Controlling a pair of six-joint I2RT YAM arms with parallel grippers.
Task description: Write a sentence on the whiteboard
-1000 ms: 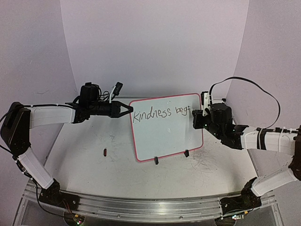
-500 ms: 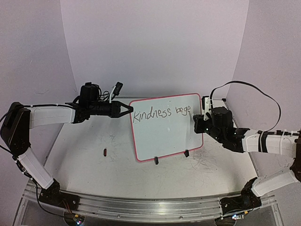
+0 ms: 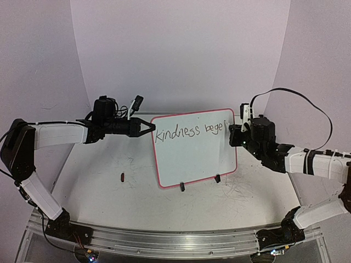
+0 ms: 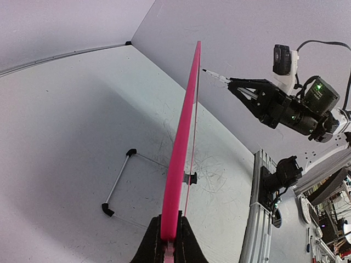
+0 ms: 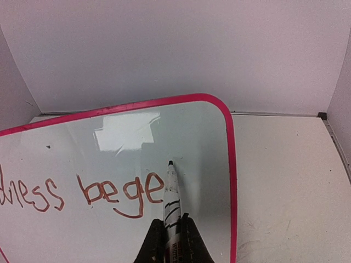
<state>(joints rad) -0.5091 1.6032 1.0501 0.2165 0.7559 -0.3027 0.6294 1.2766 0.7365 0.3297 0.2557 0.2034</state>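
Observation:
The whiteboard [image 3: 194, 159], red-pink framed, stands tilted on two black clip feet [image 3: 182, 187]. My left gripper [image 3: 149, 127] is shut on its left edge; in the left wrist view the frame [image 4: 184, 142] runs edge-on out of the jaws [image 4: 169, 235]. The sentence [image 3: 189, 131] reads "kindness bege" in one line, and its end [image 5: 120, 193] shows in the right wrist view. My right gripper [image 3: 233, 136] [image 5: 170, 230] is shut on a white marker [image 5: 171, 194]. The marker's tip sits at the board just right of the last "e", near the right frame [image 5: 231, 164].
A small dark piece [image 3: 122, 176] lies on the scuffed table left of the board. A thin wire stand with black ends [image 4: 118, 183] sits behind the board. The aluminium rail [image 3: 175, 238] runs along the near edge, and walls close the back and sides.
The word has grown from "beg" to "bege". The right gripper with the marker has moved right and slightly up along the board. The left arm has stayed still.

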